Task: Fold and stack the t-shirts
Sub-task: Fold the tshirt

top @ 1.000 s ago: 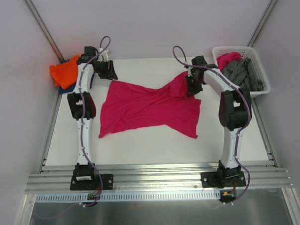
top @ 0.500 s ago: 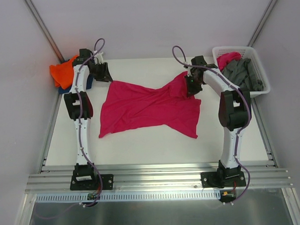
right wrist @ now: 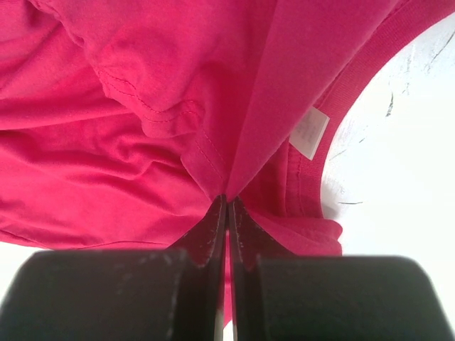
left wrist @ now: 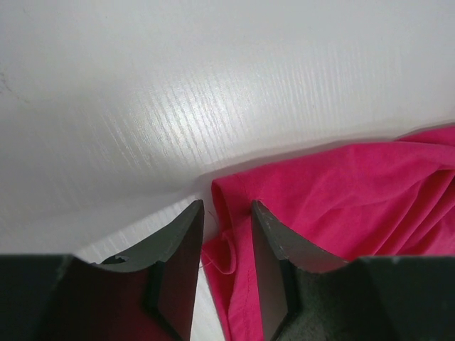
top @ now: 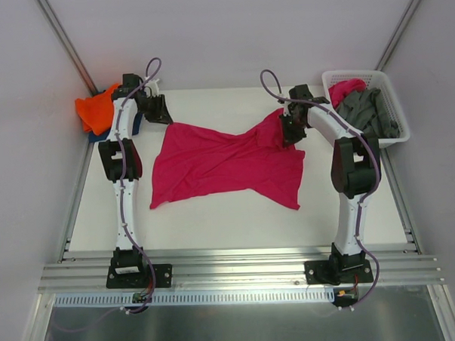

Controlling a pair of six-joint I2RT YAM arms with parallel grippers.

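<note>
Right fingers are pressed together on a fold of the magenta t-shirt near its collar, and the cloth is bunched there. Left fingers stand apart, with the shirt's far left corner in the gap between them. The shirt lies spread on the white counter, between both arms.

Right gripper pinched tight on a fold of magenta t-shirt. White label at collar. Table at right.
</note>
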